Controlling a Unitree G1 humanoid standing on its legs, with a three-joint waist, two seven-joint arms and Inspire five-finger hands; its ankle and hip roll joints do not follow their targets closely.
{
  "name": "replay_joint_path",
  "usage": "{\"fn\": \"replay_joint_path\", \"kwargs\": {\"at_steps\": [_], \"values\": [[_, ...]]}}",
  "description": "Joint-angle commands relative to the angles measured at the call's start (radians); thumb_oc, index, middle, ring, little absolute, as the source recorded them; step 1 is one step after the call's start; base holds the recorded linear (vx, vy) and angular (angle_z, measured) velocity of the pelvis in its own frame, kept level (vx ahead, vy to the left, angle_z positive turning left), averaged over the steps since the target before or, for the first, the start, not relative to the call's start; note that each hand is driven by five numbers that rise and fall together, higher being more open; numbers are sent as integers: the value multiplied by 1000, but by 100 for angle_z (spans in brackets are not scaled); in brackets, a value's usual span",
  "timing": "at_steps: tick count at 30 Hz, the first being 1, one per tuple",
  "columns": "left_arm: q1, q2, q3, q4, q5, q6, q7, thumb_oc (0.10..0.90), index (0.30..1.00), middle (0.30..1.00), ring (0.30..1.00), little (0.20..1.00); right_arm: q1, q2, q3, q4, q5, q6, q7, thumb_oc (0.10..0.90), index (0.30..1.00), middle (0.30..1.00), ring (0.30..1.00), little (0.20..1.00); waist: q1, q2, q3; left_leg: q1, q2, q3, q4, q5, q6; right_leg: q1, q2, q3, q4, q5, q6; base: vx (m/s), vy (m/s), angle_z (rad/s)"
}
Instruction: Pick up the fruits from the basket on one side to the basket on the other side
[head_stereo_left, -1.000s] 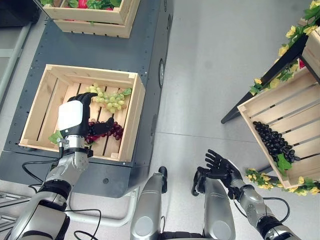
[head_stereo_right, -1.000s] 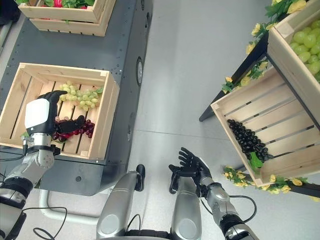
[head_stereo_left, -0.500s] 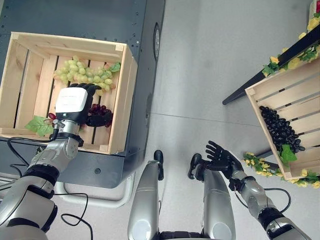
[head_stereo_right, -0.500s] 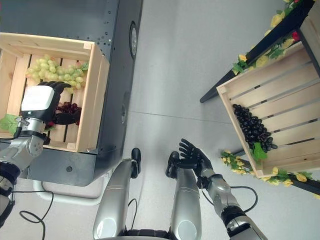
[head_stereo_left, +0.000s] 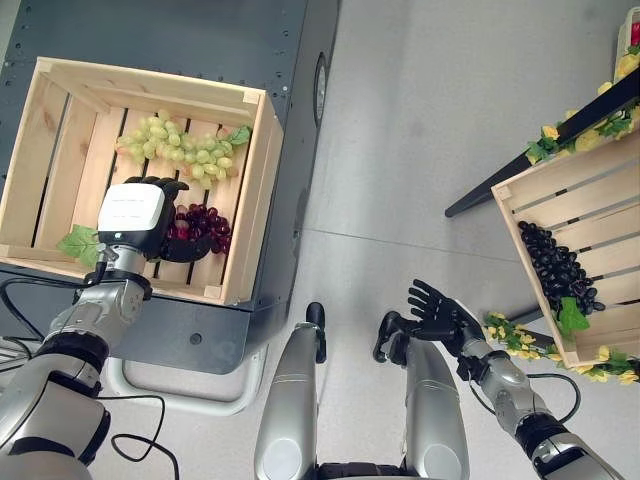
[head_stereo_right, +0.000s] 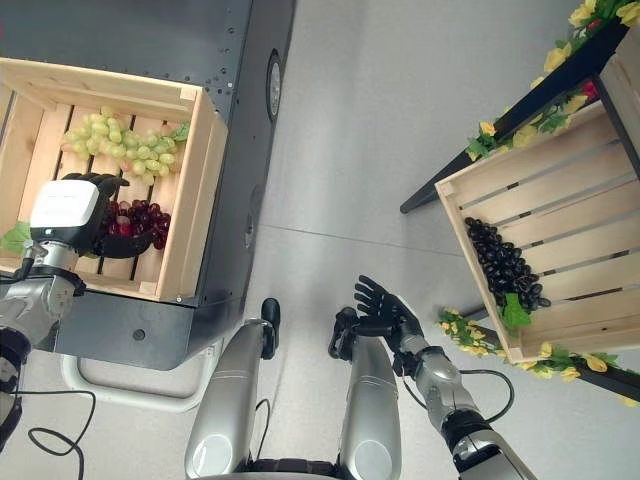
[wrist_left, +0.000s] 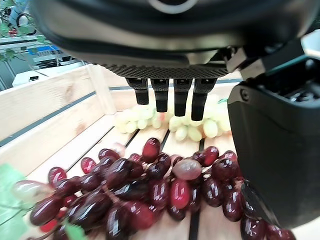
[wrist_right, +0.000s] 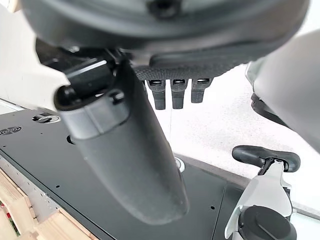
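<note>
The right hand hangs low near the robot, fingers spread, holding nothing. Farther out, the left hand sits inside the wooden crate directly over the red grapes, fingers straight and thumb apart, not yet closed on them. Beyond lie the green grapes. Off to the right, the tilted crate holds the black grapes. A loose bunch may slip or shed berries if only a few strands are caught.

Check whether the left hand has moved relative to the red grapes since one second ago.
Yes. The left hand has come down closer to the red grapes; its fingers are open above them.
</note>
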Motion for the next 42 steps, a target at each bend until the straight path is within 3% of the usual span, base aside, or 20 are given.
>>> {"fn": "replay_joint_path", "kwargs": {"at_steps": [1, 23, 36, 42], "values": [[-18, 142, 85, -20, 23, 32, 52, 800, 900, 900, 900, 900, 43, -42, 1, -64, 26, -66, 64, 800, 900, 900, 900, 900, 23, 16, -13, 95, -36, 81, -97, -9, 34, 100, -10, -30, -55, 29, 8, 0, -12, 8], [-57, 181, 2, -91, 129, 1, 29, 800, 900, 900, 900, 900, 41, -43, 7, -72, 31, -50, 64, 800, 900, 900, 900, 900, 26, 6, -13, 89, -33, 75, -105, -11, 40, 88, -12, -33, -65, 46, 18, 5, -2, 1], [-151, 155, -82, -61, 162, 32, 47, 800, 900, 900, 900, 900, 24, -53, 25, -88, 44, -56, 71, 800, 900, 900, 900, 900, 5, -32, -13, -29, -10, 80, -83, 10, 46, -23, 4, -32, -58, 81, 12, -12, 5, 1], [-200, 136, -136, -33, 147, 48, -19, 800, 900, 900, 900, 900, 1, -69, 37, -106, 70, -68, 67, 800, 900, 900, 900, 900, -1, -35, -13, -88, -10, 78, -69, 12, 46, -82, 9, -23, -33, 79, 10, -10, 10, -1]]}}
